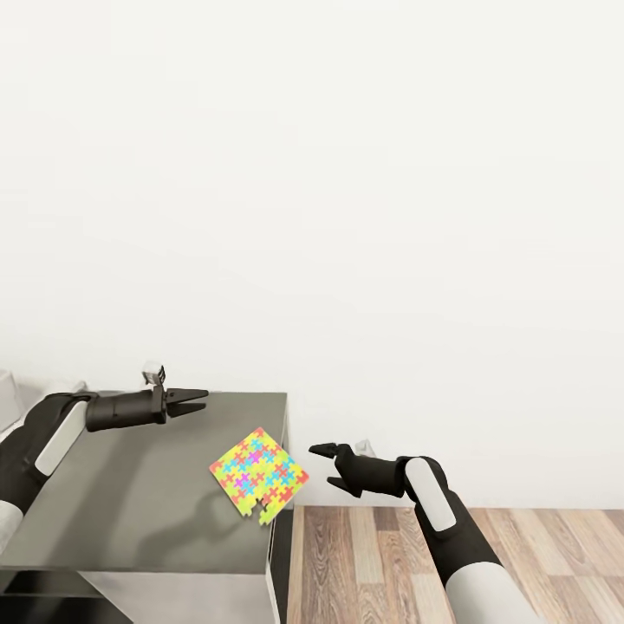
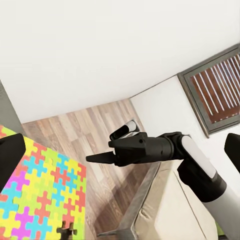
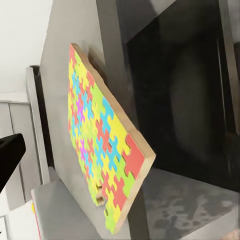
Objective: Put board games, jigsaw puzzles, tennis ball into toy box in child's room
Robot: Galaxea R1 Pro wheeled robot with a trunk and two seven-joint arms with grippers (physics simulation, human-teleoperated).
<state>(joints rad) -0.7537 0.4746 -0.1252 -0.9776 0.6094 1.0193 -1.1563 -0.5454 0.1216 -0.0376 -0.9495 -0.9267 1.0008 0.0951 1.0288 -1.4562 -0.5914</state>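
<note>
From my head camera, a single jigsaw puzzle (image 1: 259,476) lies on the dark grey cabinet top (image 1: 130,503), at the cabinet's front right corner, with one corner poking past the edge toward the wood-plank floor (image 1: 451,563). My left end effector (image 1: 192,401) hovers over the back part of that top, well apart from the puzzle, its fingers spread open and grasping nothing. My right end effector (image 1: 325,466) hangs just beside the cabinet's right edge, over the floor, its fingers parted and empty, pointing at the puzzle without touching it.

The left wrist camera adds what the head camera misses: beyond the jigsaw puzzle (image 2: 40,195) it looks across at my right end effector (image 2: 102,159), and below that arm at the corner of the bed (image 2: 165,210) with its beige mattress and dark frame. A window with brown slats (image 2: 220,90) shows in the white wall behind.

The right wrist camera shows the jigsaw puzzle (image 3: 100,135) edge-on, so its thickness and pale wooden-looking side are plain, along with a notch of missing pieces near one corner. It rests flat on the grey top (image 3: 65,65) and overhangs the edge. One of my dark fingertips (image 3: 9,157) sits at the picture's border, apart from the puzzle.
</note>
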